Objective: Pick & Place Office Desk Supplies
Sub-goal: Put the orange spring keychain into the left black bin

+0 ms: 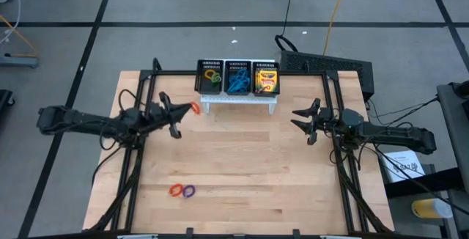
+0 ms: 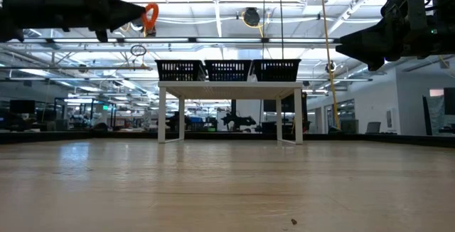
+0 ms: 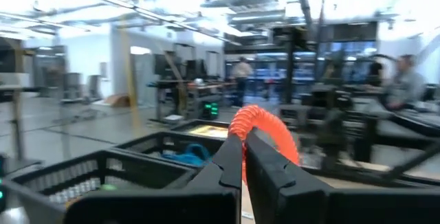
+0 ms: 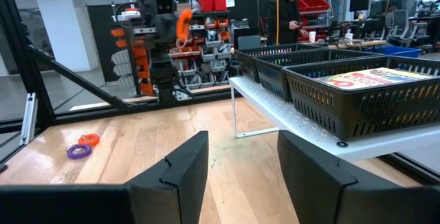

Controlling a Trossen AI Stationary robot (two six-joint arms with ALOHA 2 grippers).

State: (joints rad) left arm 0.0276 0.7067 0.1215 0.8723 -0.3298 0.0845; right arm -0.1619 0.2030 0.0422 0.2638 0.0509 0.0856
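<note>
My left gripper [image 1: 187,111] hangs high above the table, left of the black mesh organiser [image 1: 238,78], and is shut on an orange loop [image 1: 194,108]. The organiser stands on a small white stand [image 2: 229,86]. Its compartments hold yellow and green loops [image 1: 212,75], blue loops [image 1: 237,83] and crayon boxes [image 1: 266,78]. A red loop [image 1: 176,190] and a purple loop [image 1: 189,191] lie flat on the table near its near edge. My right gripper [image 1: 297,119] waits open, raised, right of the stand. My left gripper pinches the orange loop's near side, toward the top, between its two fingers, at their free ends. The fingers run level, pointing toward the table's right and far side. The loop [image 2: 149,17] is lifted clear, hanging upright beyond the fingertips.
Bare wooden table lies between the two arms and in front of the stand. Black frame bars [image 1: 139,158] run along the table's left and right sides. A dark box [image 1: 330,67] sits at the far right corner. People show in the room beyond the table.
</note>
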